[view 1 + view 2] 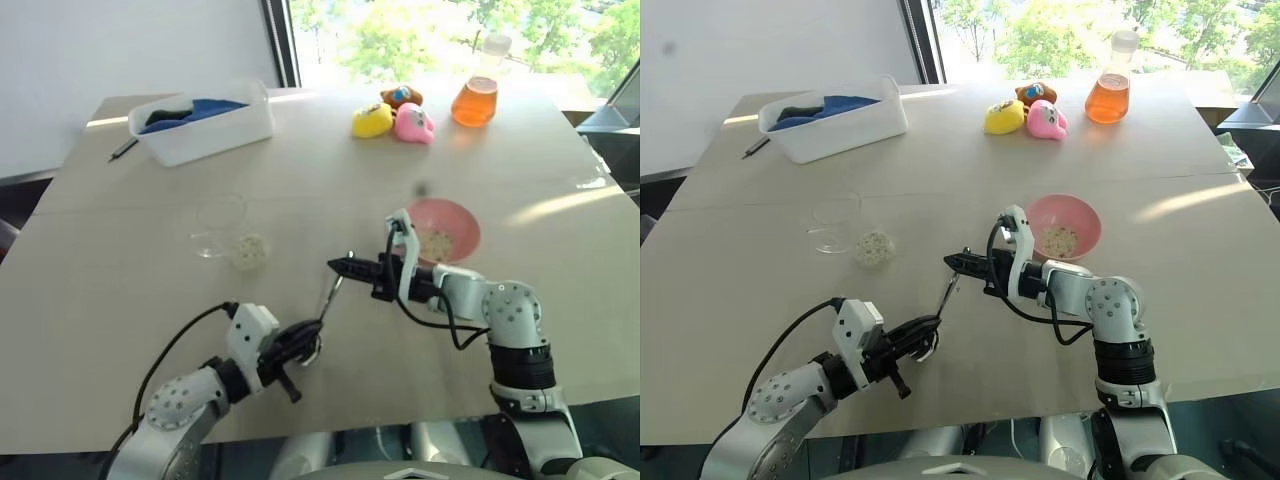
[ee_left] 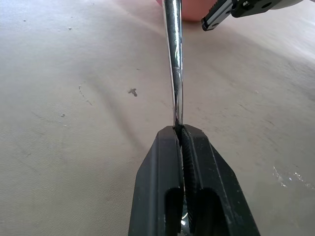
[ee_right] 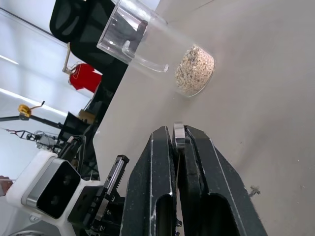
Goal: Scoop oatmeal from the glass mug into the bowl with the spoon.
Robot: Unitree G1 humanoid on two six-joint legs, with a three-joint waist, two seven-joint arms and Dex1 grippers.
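Note:
The silver spoon (image 1: 332, 293) hangs slanted above the table, held at both ends. My left gripper (image 1: 308, 338) is shut on its lower part, and the shaft (image 2: 173, 59) rises from between the fingers. My right gripper (image 1: 338, 265), pointing left, is shut on the handle's upper tip (image 3: 178, 133). The glass mug (image 1: 221, 226) is to the left beyond the spoon, with oatmeal (image 1: 250, 250) in its bottom. The pink bowl (image 1: 459, 218) sits just behind my right gripper and has some oatmeal (image 1: 434, 243) in it.
At the back left a white bin (image 1: 205, 128) holds blue cloth, with a dark pen (image 1: 123, 150) beside it. At the back stand a flask of orange liquid (image 1: 476, 95) and small yellow, pink and brown toys (image 1: 395, 118).

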